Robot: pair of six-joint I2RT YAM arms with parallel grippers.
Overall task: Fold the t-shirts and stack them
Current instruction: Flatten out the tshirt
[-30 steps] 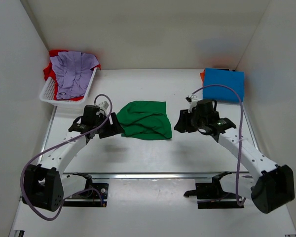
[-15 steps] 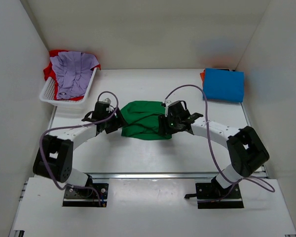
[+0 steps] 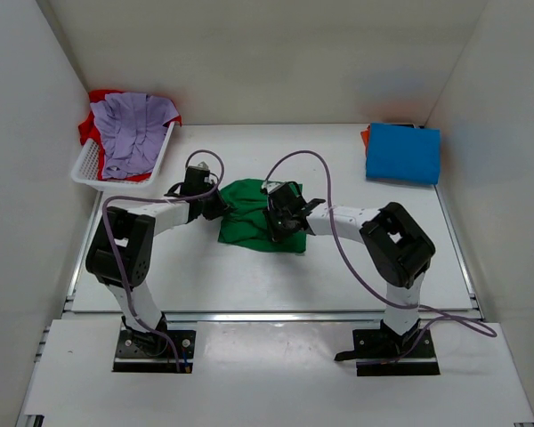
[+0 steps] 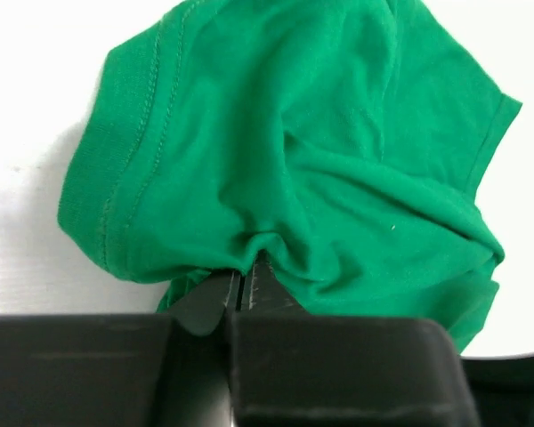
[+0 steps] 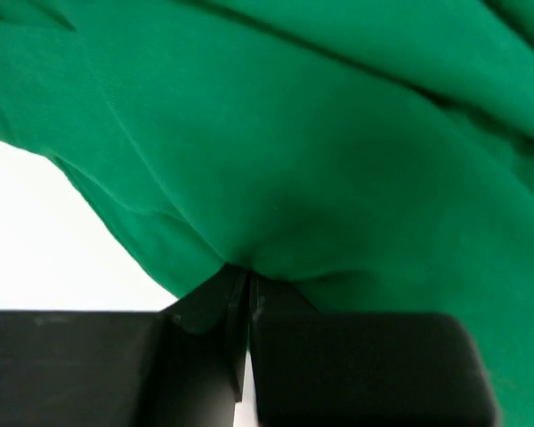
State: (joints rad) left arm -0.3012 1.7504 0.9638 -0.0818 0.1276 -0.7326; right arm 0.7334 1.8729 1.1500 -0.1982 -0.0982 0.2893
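Table (image 3: 338, 267) basket (image 3: 86, 169): lavender shirt (image 3: 129, 129) over red-orange shirt (image 3: 98, 94)

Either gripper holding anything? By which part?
Both are shut on the green t-shirt: the left gripper pinches a bunched fold at its left edge, the right gripper a fold right of its middle.

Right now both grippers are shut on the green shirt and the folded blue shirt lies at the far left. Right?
One slip: the folded blue shirt lies at the far right, as the top external view shows. The rest holds: the left gripper and the right gripper are both shut on the green shirt.
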